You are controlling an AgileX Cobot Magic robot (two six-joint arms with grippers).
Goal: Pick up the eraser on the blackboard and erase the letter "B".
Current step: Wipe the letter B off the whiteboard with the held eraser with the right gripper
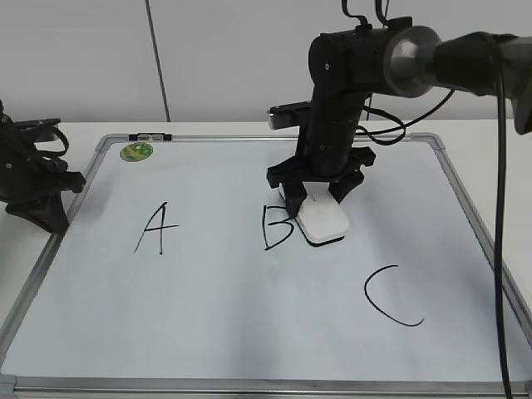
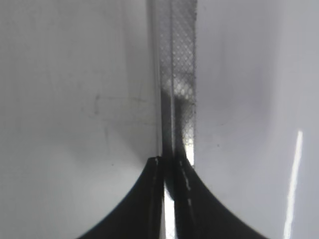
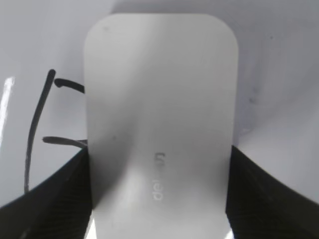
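Note:
The blackboard (image 1: 249,332) is a white dry-erase board in a silver frame, lying flat. The white eraser (image 1: 324,219) rests on it, covering the right side of the black letter "B" (image 1: 274,226). My right gripper (image 1: 320,199) is shut on the eraser's two long sides, pointing down. In the right wrist view the eraser (image 3: 159,124) fills the middle between the black fingers (image 3: 159,199), with the B's strokes (image 3: 45,114) showing to its left. My left gripper (image 1: 50,212) rests at the board's left edge; its fingers (image 2: 168,164) are shut over the frame.
A black "A" (image 1: 158,227) is left of the B and a black "C" (image 1: 391,298) is at the lower right. A round green sticker (image 1: 136,151) sits at the board's top-left corner. Black cables hang behind the right arm.

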